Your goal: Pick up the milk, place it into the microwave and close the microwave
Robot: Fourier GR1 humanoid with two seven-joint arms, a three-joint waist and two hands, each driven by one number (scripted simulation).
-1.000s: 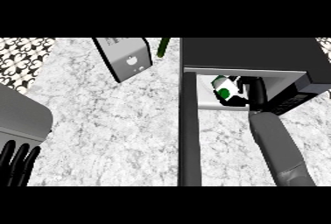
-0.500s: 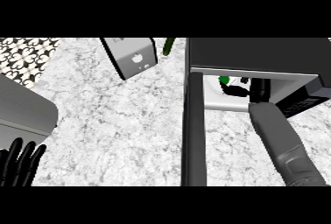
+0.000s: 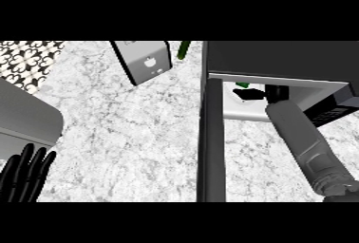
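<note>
Holding milk (image 3: 242, 85), right robot hand (image 3: 258, 93), inside microwave (image 3: 280, 61)

Right hand (image 3: 254, 94) inside microwave (image 3: 280, 59)

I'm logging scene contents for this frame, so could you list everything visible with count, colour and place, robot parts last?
Counter: one, white-grey marble, fills most of the view.
Microwave: one, dark grey with a pale interior, upper right.
Microwave door: one, dark, open, seen edge-on, running down the middle.
Milk: one, only a green bit shows, inside the microwave by the right hand; mostly hidden.
Tablet-like panel: one, dark frame with grey face, tilted, top centre.
Green item: one, green, top edge just right of the panel; too little shows to identify.
Patterned floor: one patch, black and white, upper left.
Grey object: one, grey, left edge.
Left hand: black, open, fingers up, resting at lower left.
Right hand: black, on grey forearm, inside the microwave; fingers unclear.
</note>
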